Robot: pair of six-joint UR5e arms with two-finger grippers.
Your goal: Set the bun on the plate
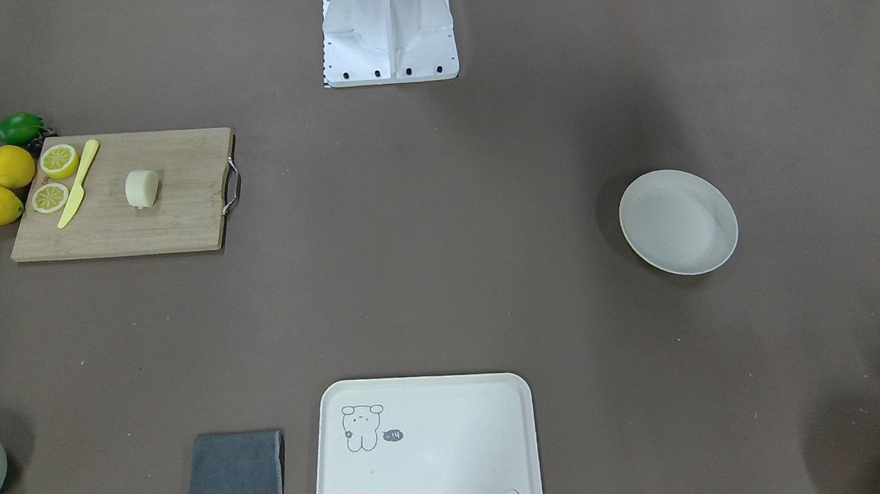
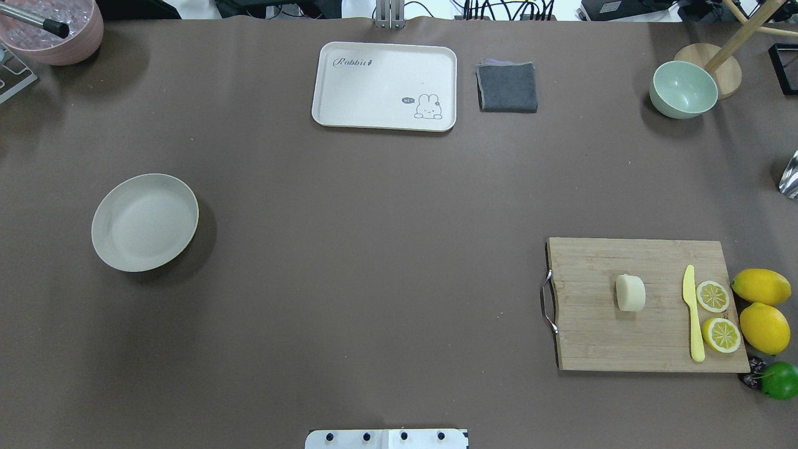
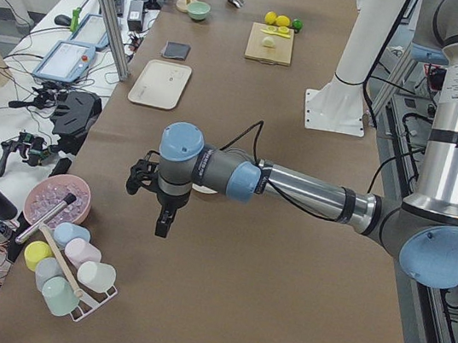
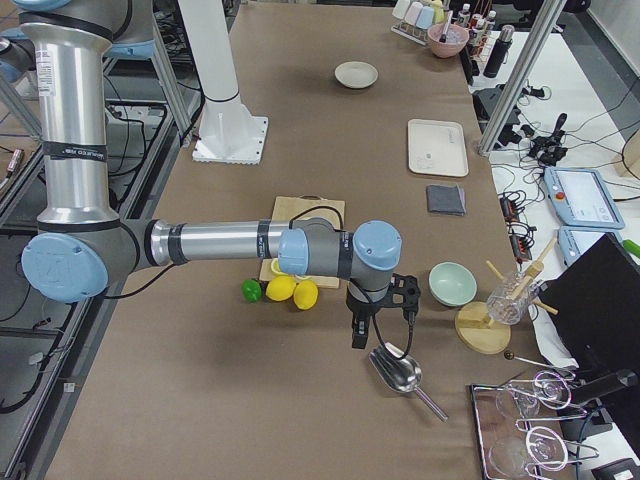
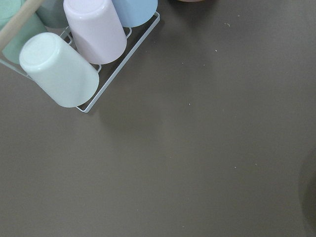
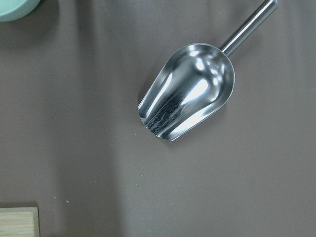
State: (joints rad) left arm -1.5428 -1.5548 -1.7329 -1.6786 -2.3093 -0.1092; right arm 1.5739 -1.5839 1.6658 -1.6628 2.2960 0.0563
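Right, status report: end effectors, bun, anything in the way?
Left end effector, right end effector: open or shut unclear. Bun on cutting board, plate empty. Nothing between them.

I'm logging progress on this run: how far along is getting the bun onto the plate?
Done: nothing yet. The bun sits on the cutting board, and the plate is empty across the table. In hand: nothing at the bun; the right gripper hangs above a metal scoop, the left gripper near racked cups. Left: reach, grasp, carry, and set the bun down.
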